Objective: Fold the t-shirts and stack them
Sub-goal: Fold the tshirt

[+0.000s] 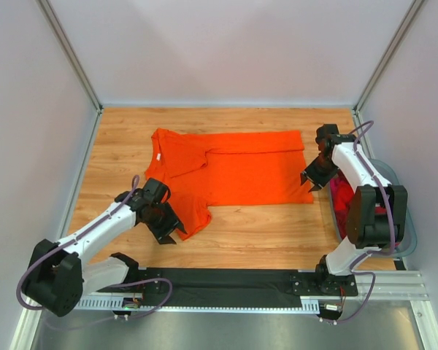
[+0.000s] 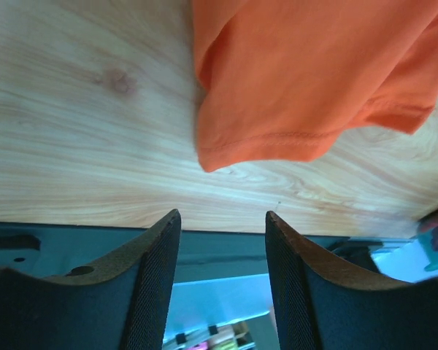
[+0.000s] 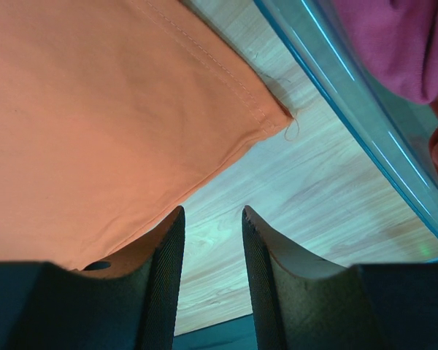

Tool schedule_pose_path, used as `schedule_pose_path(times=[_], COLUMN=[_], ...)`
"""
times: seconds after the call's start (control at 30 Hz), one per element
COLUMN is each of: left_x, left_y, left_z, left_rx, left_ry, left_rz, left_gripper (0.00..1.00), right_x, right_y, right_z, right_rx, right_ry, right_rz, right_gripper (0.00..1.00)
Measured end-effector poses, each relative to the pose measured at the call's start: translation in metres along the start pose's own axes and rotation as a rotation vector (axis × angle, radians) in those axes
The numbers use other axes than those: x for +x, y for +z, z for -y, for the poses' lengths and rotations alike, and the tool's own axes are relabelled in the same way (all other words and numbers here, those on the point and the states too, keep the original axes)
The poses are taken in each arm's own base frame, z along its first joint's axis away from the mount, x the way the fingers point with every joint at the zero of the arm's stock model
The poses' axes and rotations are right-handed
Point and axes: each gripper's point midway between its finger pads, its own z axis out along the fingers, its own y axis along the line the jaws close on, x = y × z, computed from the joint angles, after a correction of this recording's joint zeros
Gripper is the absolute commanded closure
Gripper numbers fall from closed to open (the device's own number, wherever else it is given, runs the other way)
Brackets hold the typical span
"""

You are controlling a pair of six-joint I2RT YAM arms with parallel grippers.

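Orange cloth short-sleeved t-shirt lies on pale wooden counter.
Left jaws released, empty, near its sleeve; right jaws parted narrower, empty, by its hem corner.

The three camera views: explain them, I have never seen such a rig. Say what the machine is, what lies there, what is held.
Two white robot arms with two-finger grippers stand at a wooden table. One picture looks down from above; the other two come from wrist cameras, each showing its own fingers. A bright orange cloth t-shirt lies on the table; a grey-blue plastic tub on the right holds magenta cloth. The left gripper and right gripper are open, holding nothing.
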Motion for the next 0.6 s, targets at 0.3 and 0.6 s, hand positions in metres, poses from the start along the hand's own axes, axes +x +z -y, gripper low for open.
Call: schedule_pose_path(times=[0.3, 0.6], left_x=[-0.008, -0.005], left_y=[0.022, 0.033], left_z=[0.005, -0.007], left_rx=[-0.047, -0.142], left_ry=[-0.064, -0.068], left_rz=[0.029, 0.047], left_gripper=[0.48, 0.55], right_x=[-0.001, -0.005], right_y=[0.002, 0.003], right_z=[-0.001, -0.006], right_rx=[-0.009, -0.027], right_ry=[-0.004, 0.013], right_rz=[0.006, 0.023], right_gripper=[0.61, 0.62])
